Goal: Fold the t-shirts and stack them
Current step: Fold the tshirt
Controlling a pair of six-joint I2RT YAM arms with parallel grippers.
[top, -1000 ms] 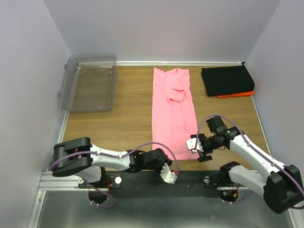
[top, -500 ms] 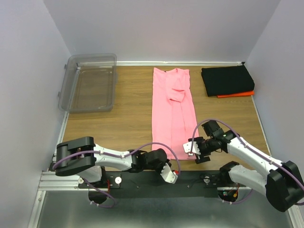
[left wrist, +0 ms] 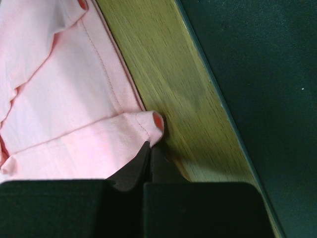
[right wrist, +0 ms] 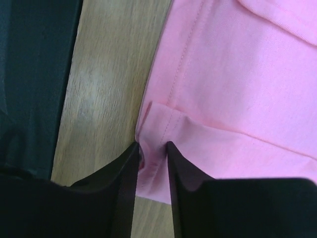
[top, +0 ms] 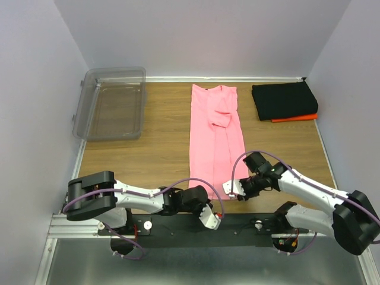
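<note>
A pink t-shirt [top: 217, 139] lies as a long strip down the middle of the table [top: 160, 154]. At its near left corner my left gripper [top: 214, 217] is low at the table's front edge. In the left wrist view that gripper [left wrist: 150, 145] is shut, with the hem corner [left wrist: 148, 124] pinched at the tips. My right gripper [top: 229, 188] is at the near right corner. Its jaws [right wrist: 151, 151] stand narrow, pressed on a bunch of pink hem [right wrist: 156, 134] from both sides. A folded black t-shirt [top: 284, 101] rests on an orange one [top: 295, 118] at the far right.
A clear plastic bin [top: 111, 103] stands at the far left of the table. Bare wood lies between it and the pink shirt. Walls close in on the left, back and right. A dark rail [top: 237, 225] runs along the near edge.
My right gripper slid left onto the shirt's near right corner and its jaws narrowed onto the hem. My left gripper's jaws came together on the near left corner.
</note>
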